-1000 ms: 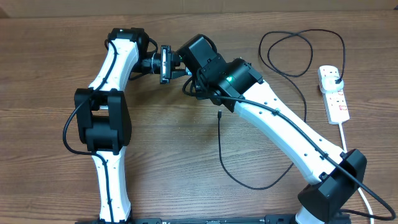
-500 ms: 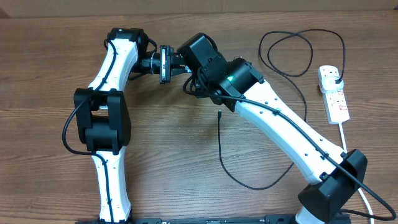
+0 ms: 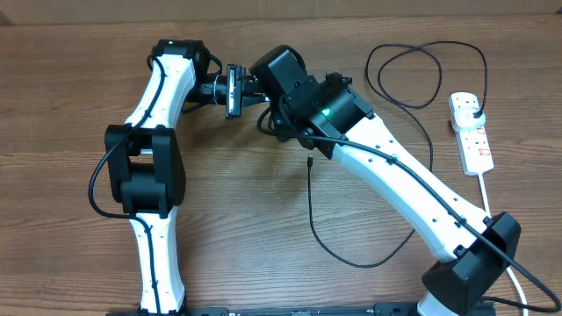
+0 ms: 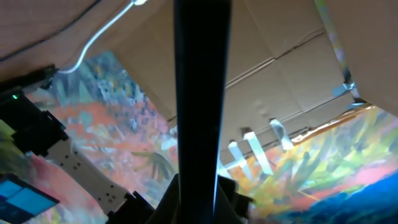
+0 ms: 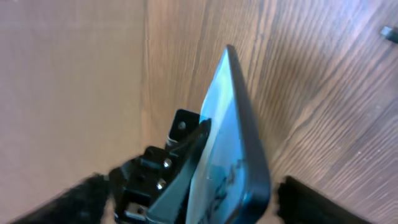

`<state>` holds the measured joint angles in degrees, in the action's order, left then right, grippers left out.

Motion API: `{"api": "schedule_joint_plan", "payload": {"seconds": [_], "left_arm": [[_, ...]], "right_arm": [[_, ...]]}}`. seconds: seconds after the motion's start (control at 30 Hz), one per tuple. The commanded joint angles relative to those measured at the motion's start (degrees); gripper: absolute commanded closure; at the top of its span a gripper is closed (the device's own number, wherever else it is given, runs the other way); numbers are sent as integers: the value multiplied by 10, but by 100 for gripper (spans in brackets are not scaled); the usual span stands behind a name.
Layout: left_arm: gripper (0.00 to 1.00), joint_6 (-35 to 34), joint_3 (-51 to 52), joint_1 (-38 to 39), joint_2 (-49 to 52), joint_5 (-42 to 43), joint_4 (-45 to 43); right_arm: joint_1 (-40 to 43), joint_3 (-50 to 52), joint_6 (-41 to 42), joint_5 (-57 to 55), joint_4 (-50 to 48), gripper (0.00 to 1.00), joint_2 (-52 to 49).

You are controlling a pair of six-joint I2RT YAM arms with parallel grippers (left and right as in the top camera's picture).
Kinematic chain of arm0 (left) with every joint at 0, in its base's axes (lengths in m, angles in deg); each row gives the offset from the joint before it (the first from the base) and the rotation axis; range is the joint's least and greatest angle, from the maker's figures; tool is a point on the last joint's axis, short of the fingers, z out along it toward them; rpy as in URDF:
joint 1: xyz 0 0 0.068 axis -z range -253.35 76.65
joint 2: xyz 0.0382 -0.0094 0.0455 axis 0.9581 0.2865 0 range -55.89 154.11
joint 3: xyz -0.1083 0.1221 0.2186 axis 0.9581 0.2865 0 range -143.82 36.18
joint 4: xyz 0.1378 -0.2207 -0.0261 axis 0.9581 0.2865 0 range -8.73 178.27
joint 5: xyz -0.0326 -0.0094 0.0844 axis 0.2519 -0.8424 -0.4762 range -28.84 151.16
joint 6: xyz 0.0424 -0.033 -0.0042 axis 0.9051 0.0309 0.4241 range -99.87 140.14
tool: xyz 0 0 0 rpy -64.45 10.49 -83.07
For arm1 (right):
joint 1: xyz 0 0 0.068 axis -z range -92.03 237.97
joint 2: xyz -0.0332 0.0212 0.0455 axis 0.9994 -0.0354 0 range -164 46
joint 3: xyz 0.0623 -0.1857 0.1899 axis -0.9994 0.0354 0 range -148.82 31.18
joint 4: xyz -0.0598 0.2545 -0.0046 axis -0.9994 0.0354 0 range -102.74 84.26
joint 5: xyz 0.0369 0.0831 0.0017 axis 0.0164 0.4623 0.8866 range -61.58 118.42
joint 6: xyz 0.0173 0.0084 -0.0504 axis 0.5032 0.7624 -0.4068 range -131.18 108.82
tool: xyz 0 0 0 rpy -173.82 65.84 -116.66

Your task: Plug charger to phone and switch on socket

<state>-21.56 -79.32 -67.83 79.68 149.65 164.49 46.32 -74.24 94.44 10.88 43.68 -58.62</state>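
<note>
The charger (image 3: 312, 219) lies slack on the table (image 3: 228, 228), tip free, plug in the socket (image 3: 471, 132) at the right edge. Farther back, the left gripper (image 3: 226, 90) clamps the phone (image 5: 242, 143) on edge above the wood. The right gripper (image 3: 256, 90) is spread, fingers (image 5: 311, 202) flanking the phone, gripping nothing.
</note>
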Motion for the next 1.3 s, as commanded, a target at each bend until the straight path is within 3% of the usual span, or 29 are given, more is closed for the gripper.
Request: {"api": "schedule_joint_plan", "payload": {"seconds": [0.0, 0.1, 0.17, 0.33, 0.47, 0.53, 0.77, 0.93, 1.0, 1.1, 1.17, 1.27], "left_arm": [[96, -1, -11, 0, 0, -23, -22], [96, -1, -11, -3, 0, -78, -51], [96, 4, -11, -5, 0, -98, -67], [96, 146, -11, -9, 0, -127, -106], [96, 234, -11, -10, 0, -127, -116], [96, 262, -11, -10, 0, -125, -122], [96, 353, -40, -11, -21, -142, -127], [96, 334, -93, -11, -64, -279, -126], [96, 318, -119, -11, -92, -370, -133], [96, 316, -129, -11, -116, -486, -136], [96, 292, -129, -11, -125, -556, -136], [96, 284, -128, -11, -126, -602, -134]], "right_arm": [[10, -15, -155, -8, -7, 3, 36], [24, -15, -298, -8, 9, 0, 60], [35, -15, -345, -7, 30, 0, 73], [122, -15, -478, 91, 123, 0, 111], [203, -14, -702, 217, 192, 0, 111], [226, -12, -743, 215, 235, 0, 106], [256, 53, -745, 215, 244, 0, 103], [234, 126, -742, 216, 173, 0, 103], [212, 166, -743, 228, 151, 0, 95], [191, 176, -780, 286, 158, 0, 59], [178, 173, -803, 322, 177, 6, 26], [161, 159, -804, 295, 215, 9, -13]]}}
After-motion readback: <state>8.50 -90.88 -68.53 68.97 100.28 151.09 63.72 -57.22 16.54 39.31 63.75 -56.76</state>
